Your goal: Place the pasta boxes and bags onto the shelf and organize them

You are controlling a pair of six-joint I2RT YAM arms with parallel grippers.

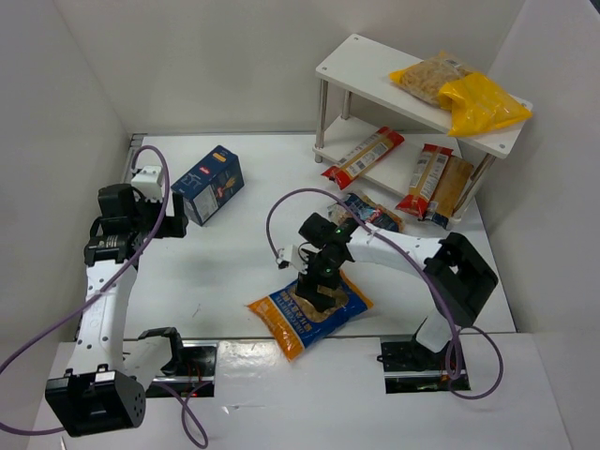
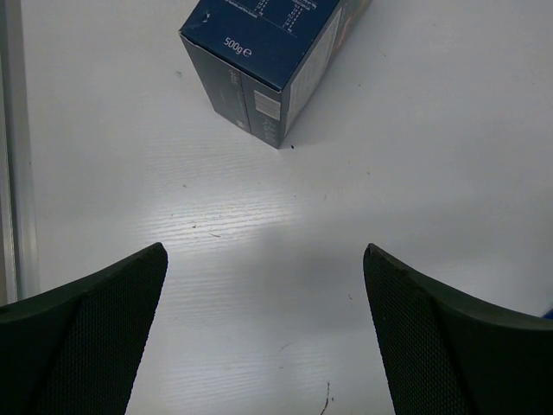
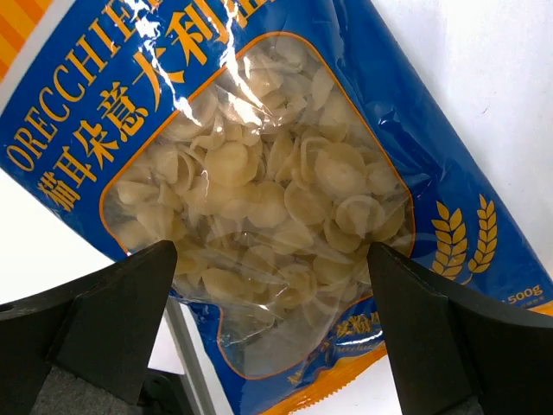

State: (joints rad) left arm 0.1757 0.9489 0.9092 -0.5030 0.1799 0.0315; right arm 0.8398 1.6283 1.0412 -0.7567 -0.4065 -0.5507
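Hovering low over the orange-and-blue bag [image 1: 281, 325], the right pincer [image 3: 272, 259] has its jaws spread wide, one finger on either side of the clear window of shell-shaped pasta. It grips nothing, and I cannot tell whether the tips touch the plastic. That bag lies flat at the near edge of the tabletop [image 1: 234, 262], between the two arm bases. Over on the left, the left pincer [image 2: 263, 255] is also wide open and empty above bare tabletop, with the dark-blue carton [image 1: 208, 185] lying just ahead of it. The shelf [image 1: 361, 66] stands in the far right corner. Two yellow bags [image 1: 483, 103] rest on its top board, and long red-orange bags [image 1: 364, 157] lie on the lower one. A small dark-labelled bag [image 1: 370, 214] sits on the tabletop just in front of it.
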